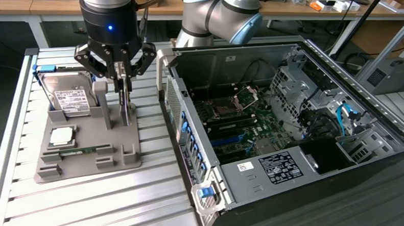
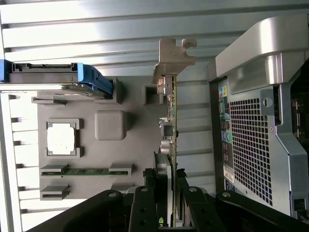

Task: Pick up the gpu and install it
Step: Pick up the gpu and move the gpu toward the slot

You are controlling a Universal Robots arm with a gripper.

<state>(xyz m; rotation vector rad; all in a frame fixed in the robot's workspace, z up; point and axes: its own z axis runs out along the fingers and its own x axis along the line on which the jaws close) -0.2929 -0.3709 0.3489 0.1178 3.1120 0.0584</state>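
The hand is clamped on the top edge of the gpu, which hangs upright and edge-on directly beneath it, above the gray holder on the desk, between the hard drive and the open computer case.

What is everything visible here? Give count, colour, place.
slatted metal table: one, silver, exterior view's left
grey plastic parts holder: one, grey, on table
thin green circuit card with silver bracket: one, green, upright in claw above holder
boxy silver hard drive: one, silver, upright in holder
square processor chip: one, silver, flat in holder
narrow memory strip: one, green, flat in holder
open metal computer case: one, black-grey, exterior view's right
robot arm: one, grey-blue, above table
claw: one, black, shut on card
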